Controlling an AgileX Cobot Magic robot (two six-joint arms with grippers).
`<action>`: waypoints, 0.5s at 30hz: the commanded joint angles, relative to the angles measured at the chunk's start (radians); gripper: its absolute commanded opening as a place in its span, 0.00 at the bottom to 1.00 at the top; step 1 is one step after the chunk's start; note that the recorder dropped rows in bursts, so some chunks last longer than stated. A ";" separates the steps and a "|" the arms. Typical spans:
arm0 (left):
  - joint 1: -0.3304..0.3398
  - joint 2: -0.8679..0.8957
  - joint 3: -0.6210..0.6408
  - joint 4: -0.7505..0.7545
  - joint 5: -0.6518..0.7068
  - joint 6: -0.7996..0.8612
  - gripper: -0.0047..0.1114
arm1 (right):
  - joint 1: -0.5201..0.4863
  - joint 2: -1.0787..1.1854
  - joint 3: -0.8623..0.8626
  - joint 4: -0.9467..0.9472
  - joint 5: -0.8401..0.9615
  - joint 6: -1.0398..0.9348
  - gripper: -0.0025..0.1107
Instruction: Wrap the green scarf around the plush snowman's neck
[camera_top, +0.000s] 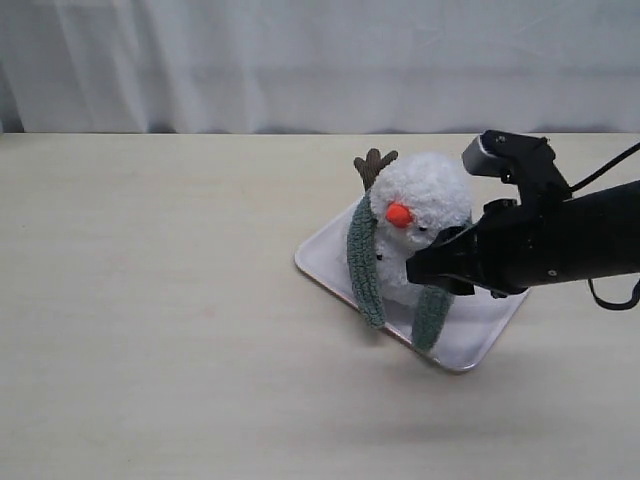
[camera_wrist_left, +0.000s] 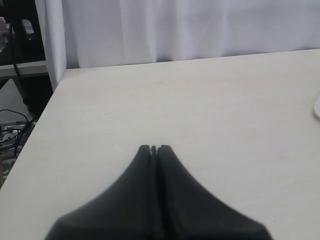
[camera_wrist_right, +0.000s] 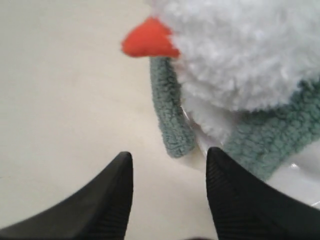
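The plush snowman (camera_top: 428, 195) is sitting on the white tray (camera_top: 478, 345), right of frame centre. The green scarf (camera_top: 364, 262) is draping down both its sides. The right gripper (camera_wrist_right: 168, 159) is hovering beside it with fingers apart, gripping nothing. The left gripper (camera_wrist_left: 154, 149) is holding its fingers together.

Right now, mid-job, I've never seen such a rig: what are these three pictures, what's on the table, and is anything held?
This robot has two arms, each ending in a gripper. The wide picture comes from a camera off the arms; the other two look out from each wrist. On the table lies a white tray, and the plush snowman sits on it with the green scarf draped round its neck, both ends hanging down in front. The right gripper is open close to the snowman, holding nothing. The left gripper is shut and empty over bare table.
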 joint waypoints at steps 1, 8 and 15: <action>-0.007 -0.003 0.003 -0.003 -0.012 0.004 0.04 | -0.002 -0.126 -0.001 0.005 0.075 -0.014 0.42; -0.007 -0.003 0.003 -0.003 -0.012 0.004 0.04 | -0.002 -0.449 -0.001 0.005 0.138 -0.012 0.42; -0.007 -0.003 0.003 -0.003 -0.012 0.004 0.04 | -0.002 -0.802 -0.001 0.005 0.057 -0.020 0.42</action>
